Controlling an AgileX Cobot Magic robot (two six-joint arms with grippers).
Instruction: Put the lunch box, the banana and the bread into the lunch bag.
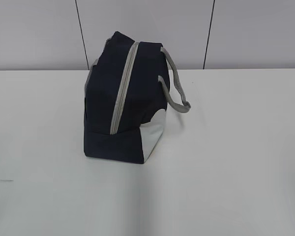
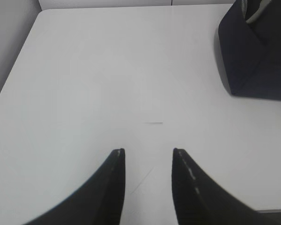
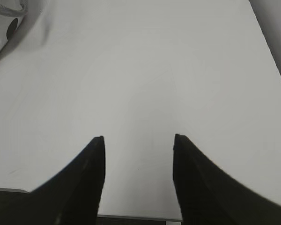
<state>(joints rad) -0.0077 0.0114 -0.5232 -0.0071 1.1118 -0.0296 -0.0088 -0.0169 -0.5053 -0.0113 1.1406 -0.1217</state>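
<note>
Left gripper (image 2: 149, 151) nearest its wrist camera, jaws parted with a narrow gap, nothing between, over bare white table (image 2: 107, 70). Right gripper (image 3: 138, 137) likewise over bare table, jaws spread wider, holding nothing. Farther off, lunch bag (image 1: 125, 105) stands upright mid-table, grey zipper (image 1: 124, 91) closed up its end face, grey handle (image 1: 177, 83) drooping right. Wall panels (image 1: 246, 32) behind

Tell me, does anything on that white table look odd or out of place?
Nothing stands out. The navy-blue fabric lunch bag stands upright on the white table, its grey zipper closed and one grey handle drooping to the side. No spill or damage shows.
</note>
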